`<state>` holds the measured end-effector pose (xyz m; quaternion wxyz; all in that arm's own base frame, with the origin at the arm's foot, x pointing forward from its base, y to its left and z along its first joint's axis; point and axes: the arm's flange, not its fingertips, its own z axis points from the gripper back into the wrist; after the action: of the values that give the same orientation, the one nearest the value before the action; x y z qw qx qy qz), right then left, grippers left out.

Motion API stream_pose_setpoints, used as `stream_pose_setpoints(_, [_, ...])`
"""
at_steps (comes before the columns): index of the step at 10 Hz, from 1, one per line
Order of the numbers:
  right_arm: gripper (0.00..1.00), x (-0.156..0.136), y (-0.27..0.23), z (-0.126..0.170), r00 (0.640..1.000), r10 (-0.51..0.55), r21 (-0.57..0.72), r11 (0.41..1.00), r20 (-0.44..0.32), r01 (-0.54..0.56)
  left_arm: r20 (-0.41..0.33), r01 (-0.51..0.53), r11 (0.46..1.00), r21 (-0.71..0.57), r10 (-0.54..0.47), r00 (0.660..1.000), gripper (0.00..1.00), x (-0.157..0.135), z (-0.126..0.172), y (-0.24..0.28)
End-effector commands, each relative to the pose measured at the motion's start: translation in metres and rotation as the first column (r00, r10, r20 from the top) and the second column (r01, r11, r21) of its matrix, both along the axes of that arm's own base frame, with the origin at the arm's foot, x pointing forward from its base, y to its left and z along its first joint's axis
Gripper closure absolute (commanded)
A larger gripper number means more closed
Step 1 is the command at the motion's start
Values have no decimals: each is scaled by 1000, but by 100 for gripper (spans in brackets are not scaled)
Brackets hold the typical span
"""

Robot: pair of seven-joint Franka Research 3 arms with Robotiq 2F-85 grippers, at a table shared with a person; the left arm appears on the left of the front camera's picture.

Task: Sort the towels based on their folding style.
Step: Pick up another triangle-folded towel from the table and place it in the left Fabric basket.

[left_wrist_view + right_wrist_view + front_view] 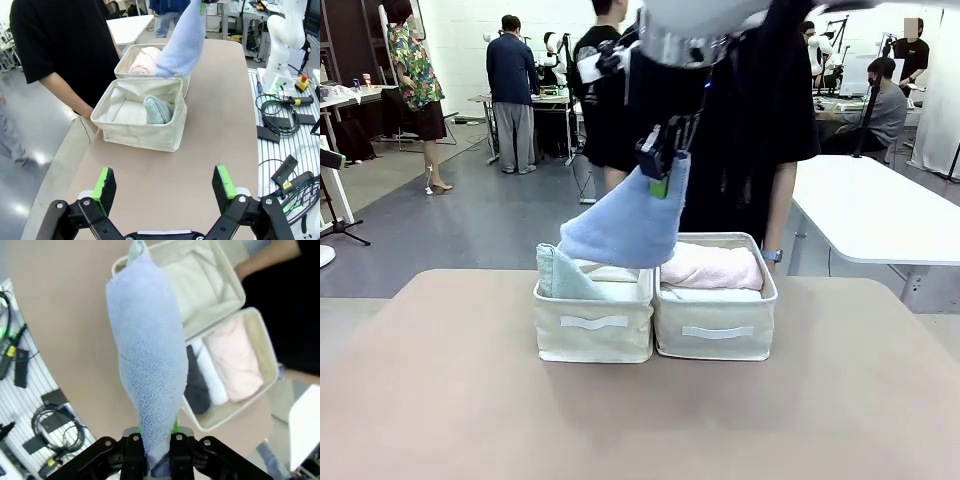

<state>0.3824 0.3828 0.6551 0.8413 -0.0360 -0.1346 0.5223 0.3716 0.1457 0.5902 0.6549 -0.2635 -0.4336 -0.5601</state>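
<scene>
A light blue cone towel (pixel 625 225) hangs by its tip from my right gripper (pixel 660 185), which is shut on it above the two cream bins. The same light blue towel (pixel 147 360) dangles over the bins in the right wrist view, my right gripper (pixel 155 442) pinching its narrow end. The pale mint-green cone towel (pixel 157 110) lies in the left bin (pixel 593 335). The pink roll (pixel 712 266) lies in the right bin (pixel 716 330), beside a white roll (pixel 211 377) and a dark grey roll (pixel 196 387). My left gripper (pixel 165 187) is open above the table, nothing between its fingers.
A person in a black shirt (pixel 760 120) stands at the far side of the table, close behind the bins. The tan tabletop (pixel 640 420) lies bare in front of the bins. Cables and boxes (pixel 282 125) lie on a bench beside the table.
</scene>
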Motion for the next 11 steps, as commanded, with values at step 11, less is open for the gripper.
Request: stream_pose_setpoints(11, [84,86,-3,64,984,170,8,985,-43,-170,25,10,1000,-15,-10,1000,0,0,0,1])
